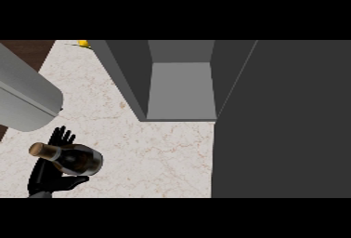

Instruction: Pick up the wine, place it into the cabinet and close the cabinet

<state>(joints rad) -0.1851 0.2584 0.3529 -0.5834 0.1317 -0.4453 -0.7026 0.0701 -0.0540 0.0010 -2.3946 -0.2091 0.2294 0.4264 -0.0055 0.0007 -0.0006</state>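
Observation:
The wine bottle (77, 160), dark glass with a cork top (41, 149), is at the lower left over the marble counter (158, 158). My left hand (49, 179) shows right behind it, partly hidden by it. Its fingers (61, 135) point straight up past the bottle and its thumb (72, 182) sticks out below the bottle, so the hand is open. Whether the palm touches the glass I cannot tell. The dark grey cabinet (130, 79) stands open at the top middle, its inner shelf (182, 90) bare. My right hand does not show.
The cabinet's open door (281, 121) fills the right side as a tall dark panel. A big grey cylinder (24, 95) crosses the upper left, close to the view. A small yellow object (83, 43) lies at the counter's far edge.

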